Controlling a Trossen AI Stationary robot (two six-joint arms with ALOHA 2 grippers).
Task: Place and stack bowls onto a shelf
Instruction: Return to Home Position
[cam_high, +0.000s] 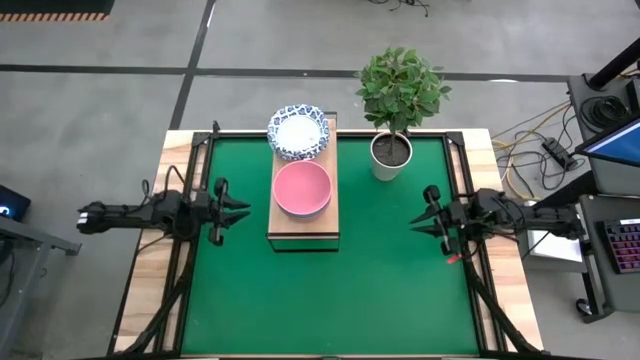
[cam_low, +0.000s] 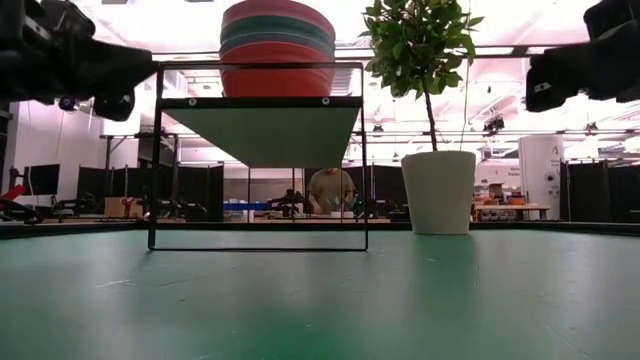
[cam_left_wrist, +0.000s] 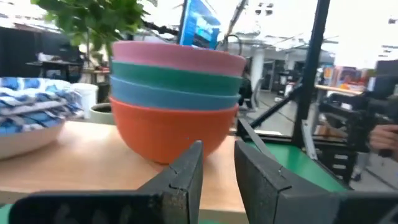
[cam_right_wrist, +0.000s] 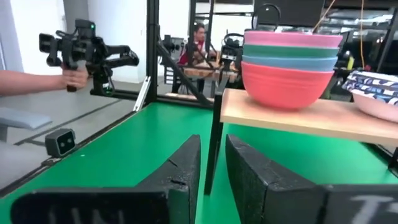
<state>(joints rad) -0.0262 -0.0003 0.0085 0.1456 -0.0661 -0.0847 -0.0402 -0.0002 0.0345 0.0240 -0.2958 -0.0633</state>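
Observation:
The light-wood shelf (cam_high: 303, 228) stands on the green mat. On it sit two stacks of bowls. The nearer stack (cam_high: 302, 189) is pink on grey-green on blue on red, its red bottom bowl on the plank (cam_left_wrist: 177, 99) (cam_right_wrist: 289, 65) (cam_low: 278, 50). The farther stack, white bowls with blue rims (cam_high: 298, 131) (cam_left_wrist: 31, 115) (cam_right_wrist: 376, 90), also rests on the plank. My left gripper (cam_high: 246, 210) (cam_left_wrist: 217, 155) hovers left of the shelf, narrowly open and empty. My right gripper (cam_high: 414, 222) (cam_right_wrist: 212, 149) hovers to its right, also narrowly open and empty.
A white pot with a leafy plant (cam_high: 390, 155) (cam_low: 438, 192) stands on the mat right of the shelf's far end. Bare green mat (cam_high: 330, 300) lies near the table's front. People show in the room beyond the table (cam_low: 330, 190) (cam_right_wrist: 199, 37).

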